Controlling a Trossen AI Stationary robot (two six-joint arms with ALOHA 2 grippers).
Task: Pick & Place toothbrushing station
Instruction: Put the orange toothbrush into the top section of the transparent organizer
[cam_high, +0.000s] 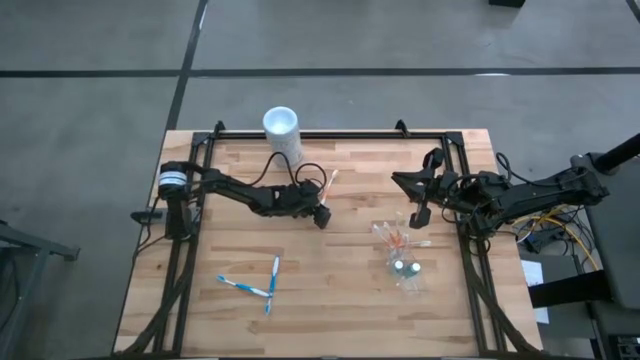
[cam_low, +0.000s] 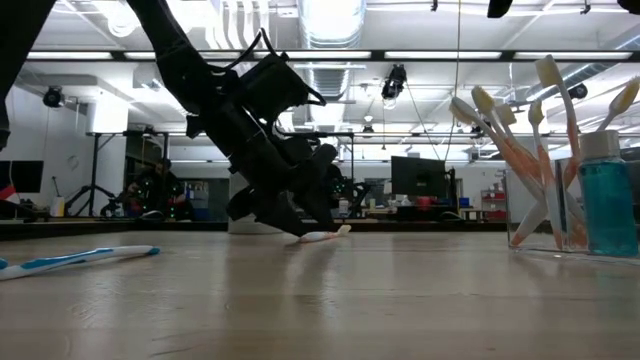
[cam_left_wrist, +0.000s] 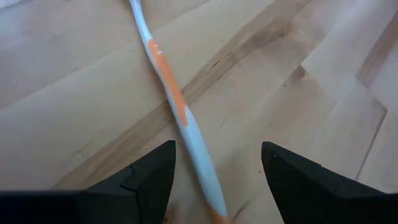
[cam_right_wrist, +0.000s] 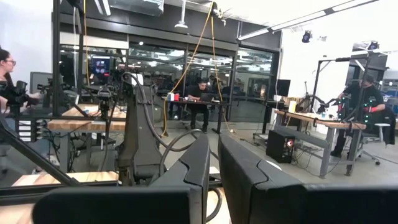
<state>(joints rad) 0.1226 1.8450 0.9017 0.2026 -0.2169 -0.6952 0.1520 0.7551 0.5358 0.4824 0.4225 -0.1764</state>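
With the left pincer (cam_left_wrist: 214, 177) spread astride the orange-and-white toothbrush (cam_left_wrist: 171, 99) on the desk (cam_left_wrist: 298, 74), centre it, sink, then pinch squarely.

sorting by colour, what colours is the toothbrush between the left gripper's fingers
Orange and white toothbrush, clearest in the left wrist view.

Orange-and-white toothbrush (cam_left_wrist: 176, 99): both ends run off the left wrist picture; its head is unseen there.
Small clear plastic cup (cam_low: 575, 205): cut by the low view's right edge; in the high view its contents are too small to count.
Two blue-and-white toothbrushes (cam_high: 258, 283): possibly crossed; the overlap is too fine to tell.
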